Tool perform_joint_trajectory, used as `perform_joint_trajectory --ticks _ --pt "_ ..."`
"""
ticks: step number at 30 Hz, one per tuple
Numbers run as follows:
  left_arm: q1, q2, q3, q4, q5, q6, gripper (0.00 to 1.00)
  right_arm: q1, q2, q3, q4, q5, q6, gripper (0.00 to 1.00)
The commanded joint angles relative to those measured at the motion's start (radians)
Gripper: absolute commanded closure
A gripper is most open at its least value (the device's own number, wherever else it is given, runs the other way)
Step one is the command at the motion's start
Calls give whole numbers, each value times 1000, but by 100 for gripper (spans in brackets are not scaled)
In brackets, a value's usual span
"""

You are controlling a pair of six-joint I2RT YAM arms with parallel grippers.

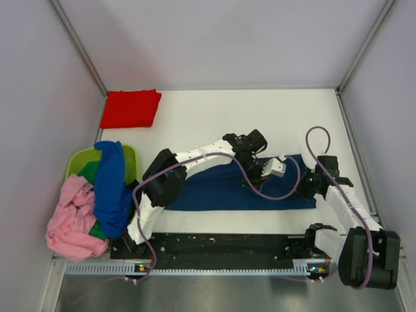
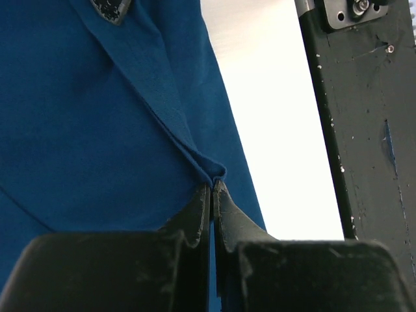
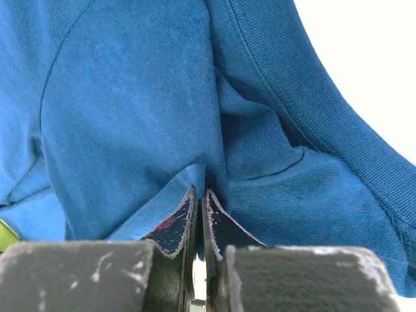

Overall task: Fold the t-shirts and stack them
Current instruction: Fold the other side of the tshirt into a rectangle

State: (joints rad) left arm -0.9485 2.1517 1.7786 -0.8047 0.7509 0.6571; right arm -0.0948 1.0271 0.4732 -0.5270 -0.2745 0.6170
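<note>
A navy blue t-shirt (image 1: 221, 188) lies spread across the middle of the white table. My left gripper (image 1: 270, 170) is shut on a pinched fold of it near its right part; the left wrist view shows the fold (image 2: 213, 174) caught between the closed fingertips (image 2: 203, 201). My right gripper (image 1: 311, 185) is shut on the shirt's right edge; the right wrist view shows fabric (image 3: 130, 117) bunched in the closed jaws, with the ribbed collar (image 3: 312, 110) beside it. A folded red t-shirt (image 1: 130, 108) lies at the back left.
A lime green basket (image 1: 78, 160) stands at the left, with a royal blue shirt (image 1: 112, 188), a pink shirt (image 1: 71, 224) and a green one (image 1: 91, 171) spilling over it. The black base rail (image 1: 221, 246) runs along the near edge. Grey walls enclose the table.
</note>
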Motion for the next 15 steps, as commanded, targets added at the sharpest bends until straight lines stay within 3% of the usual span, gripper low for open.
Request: perform_joint_trajectory --ticks 1,3,5,7,12,15 --pt "-7 -9 -31 1 36 47 100 -11 -6 7 -25 18 26 97" --pt "-7 2 -28 -4 28 56 96 -11 -7 7 -47 -3 38 86" --pt "-9 10 -22 -24 30 81 84 -14 -13 13 -83 -18 59 69" --pt "-9 16 -7 -74 34 122 72 -17 -39 19 -128 -38 73 60" --pt "-12 8 56 -312 94 349 52 -17 -146 47 -203 -67 81 56" --pt "-16 10 65 -401 99 436 50 -17 -171 80 -225 -107 52 56"
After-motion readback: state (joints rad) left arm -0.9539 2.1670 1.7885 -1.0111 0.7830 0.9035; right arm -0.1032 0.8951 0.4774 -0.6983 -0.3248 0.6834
